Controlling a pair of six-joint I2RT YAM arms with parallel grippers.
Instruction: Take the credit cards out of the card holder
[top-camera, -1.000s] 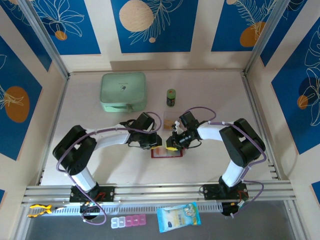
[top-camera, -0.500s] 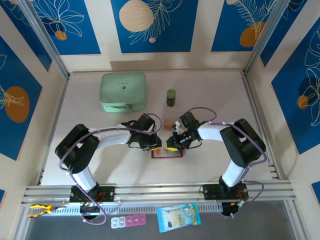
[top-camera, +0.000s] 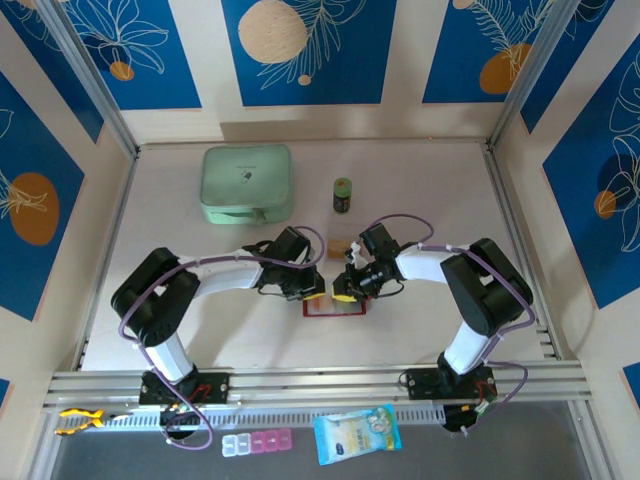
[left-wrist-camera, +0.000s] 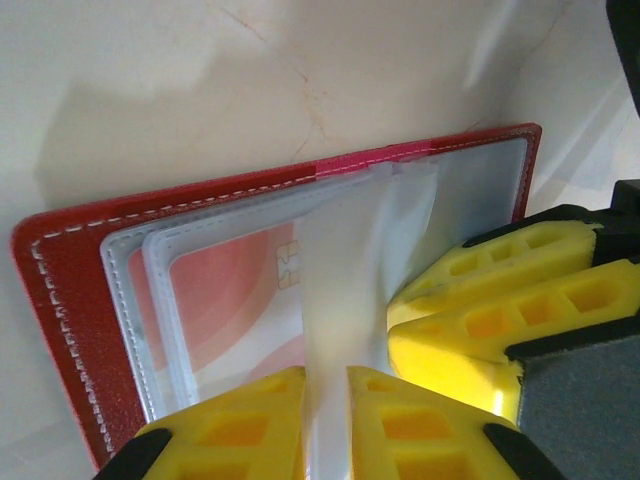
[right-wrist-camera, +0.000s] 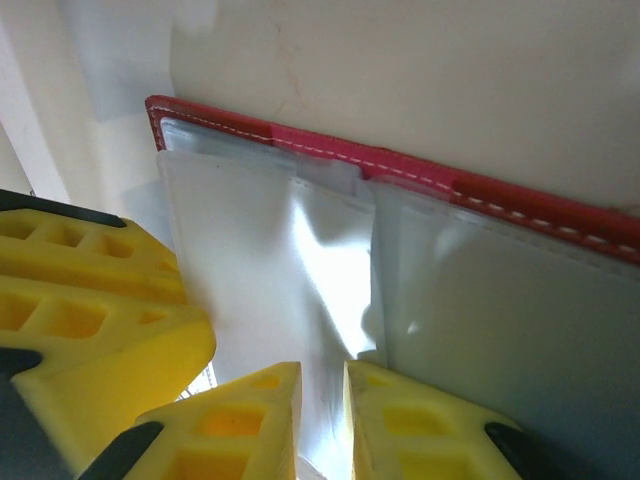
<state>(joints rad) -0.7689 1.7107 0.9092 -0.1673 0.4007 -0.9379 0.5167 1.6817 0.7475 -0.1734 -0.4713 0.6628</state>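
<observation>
The card holder (top-camera: 335, 307) lies open on the table, its dark-red cover (left-wrist-camera: 60, 290) down and its clear sleeves up. An orange-and-pink credit card (left-wrist-camera: 240, 290) with a chip sits inside a left sleeve. My left gripper (left-wrist-camera: 325, 375) is part open around a clear sleeve leaf that stands up from the spine. My right gripper (right-wrist-camera: 322, 370) is part open around a clear leaf too, close beside the left one; its fingers (left-wrist-camera: 500, 300) nearly touch the left gripper. From above, the left gripper (top-camera: 312, 290) and the right gripper (top-camera: 343, 290) meet over the holder.
A mint-green zip case (top-camera: 246, 184) lies at the back left, with a small green bottle (top-camera: 342, 195) to its right. A small tan object (top-camera: 342, 244) sits just behind the grippers. A packet (top-camera: 357, 433) and a pill box (top-camera: 257, 443) lie beyond the front rail.
Both grippers stay over the card holder. The left arm's elbow has shifted slightly to the right.
</observation>
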